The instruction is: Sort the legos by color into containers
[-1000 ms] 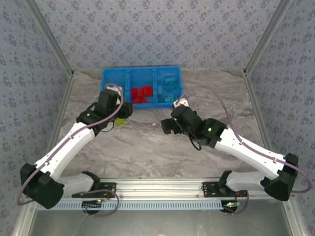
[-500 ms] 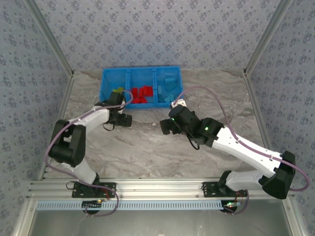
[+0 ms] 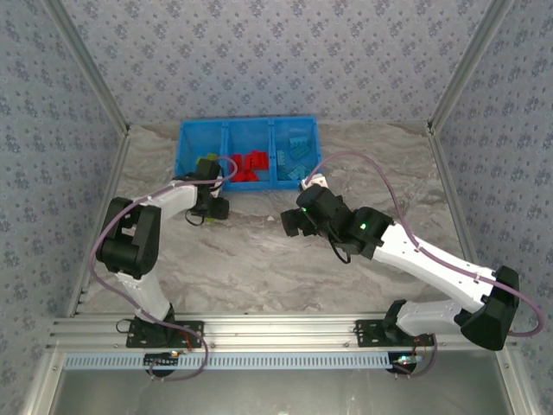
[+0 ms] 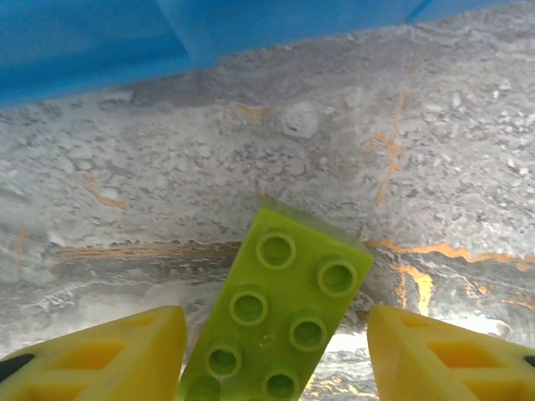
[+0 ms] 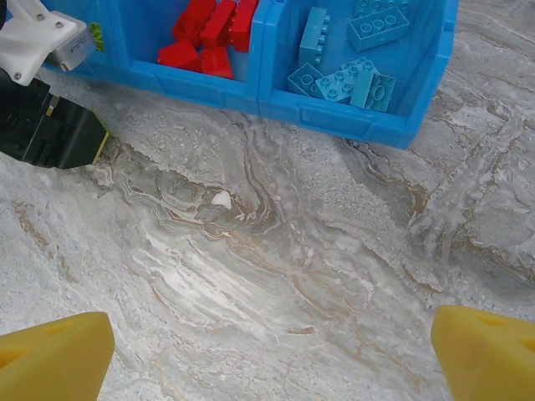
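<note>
Marbled grey tabletop (image 5: 276, 251) carries one lime green lego (image 4: 280, 322) just outside the blue bin tray's (image 5: 351, 119) front wall. It lies unclamped between the left gripper's (image 4: 274, 342) part-open fingers (image 4: 100, 355). Red legos (image 5: 209, 33) sit in the tray's middle compartment, light blue legos (image 5: 351, 67) in its right. Right gripper (image 5: 269, 334), before the tray, gapes wide and empty.

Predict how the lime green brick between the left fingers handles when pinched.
The lime green brick looks like hard plastic, so probably stiff and light. It lies flat, studs up, on the table: unlikely to roll. It sits skewed between the left fingers, so it may twist when they close.
</note>
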Tool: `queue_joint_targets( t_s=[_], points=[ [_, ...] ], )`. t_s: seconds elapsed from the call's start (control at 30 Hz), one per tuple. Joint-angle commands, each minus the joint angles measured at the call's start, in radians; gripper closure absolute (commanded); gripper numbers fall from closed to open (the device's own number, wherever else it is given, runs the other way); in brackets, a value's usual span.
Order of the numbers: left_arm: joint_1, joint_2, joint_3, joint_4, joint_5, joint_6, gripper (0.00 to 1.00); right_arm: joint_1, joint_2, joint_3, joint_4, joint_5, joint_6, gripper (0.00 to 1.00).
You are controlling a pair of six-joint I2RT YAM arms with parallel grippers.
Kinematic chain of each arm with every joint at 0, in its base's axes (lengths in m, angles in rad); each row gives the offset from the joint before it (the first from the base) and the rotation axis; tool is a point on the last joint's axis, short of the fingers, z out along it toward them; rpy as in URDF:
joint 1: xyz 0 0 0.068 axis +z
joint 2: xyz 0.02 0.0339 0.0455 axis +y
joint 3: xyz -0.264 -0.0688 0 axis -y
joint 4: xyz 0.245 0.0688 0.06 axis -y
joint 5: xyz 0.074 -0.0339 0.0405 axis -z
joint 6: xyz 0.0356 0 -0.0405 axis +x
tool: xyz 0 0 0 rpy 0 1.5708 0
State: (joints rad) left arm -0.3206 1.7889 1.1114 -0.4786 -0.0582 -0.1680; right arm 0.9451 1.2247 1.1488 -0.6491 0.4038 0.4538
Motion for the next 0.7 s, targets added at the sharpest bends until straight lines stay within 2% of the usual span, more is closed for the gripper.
queue_joint_targets(
  t_s=[0.0, 0.27, 0.4, 0.5, 0.57, 0.67],
  points=[
    [-0.008, -0.023, -0.017, -0.038, 0.051, -0.043, 0.47, 0.005, -0.018, 0.01, -0.01, 0.004, 0.015, 0.0],
    [-0.06, -0.202, -0.094, -0.037, 0.034, -0.112, 0.72, 0.004, -0.017, 0.015, -0.01, 0.007, 0.008, 0.0],
    [-0.07, -0.375, -0.067, -0.054, -0.008, -0.158, 0.75, 0.005, -0.021, 0.015, -0.01, 0.012, 0.008, 0.0],
    [-0.052, -0.479, -0.042, -0.013, -0.095, -0.175, 0.76, 0.005, -0.022, 0.014, -0.004, 0.018, 0.009, 0.0],
    [-0.017, -0.485, -0.009, 0.019, -0.139, -0.171, 0.76, 0.005, -0.022, 0.009, 0.001, 0.017, 0.009, 0.0],
    [0.054, -0.397, 0.073, 0.058, -0.148, -0.158, 0.78, 0.003, -0.019, 0.009, 0.006, 0.015, 0.008, 0.0]
  ],
)
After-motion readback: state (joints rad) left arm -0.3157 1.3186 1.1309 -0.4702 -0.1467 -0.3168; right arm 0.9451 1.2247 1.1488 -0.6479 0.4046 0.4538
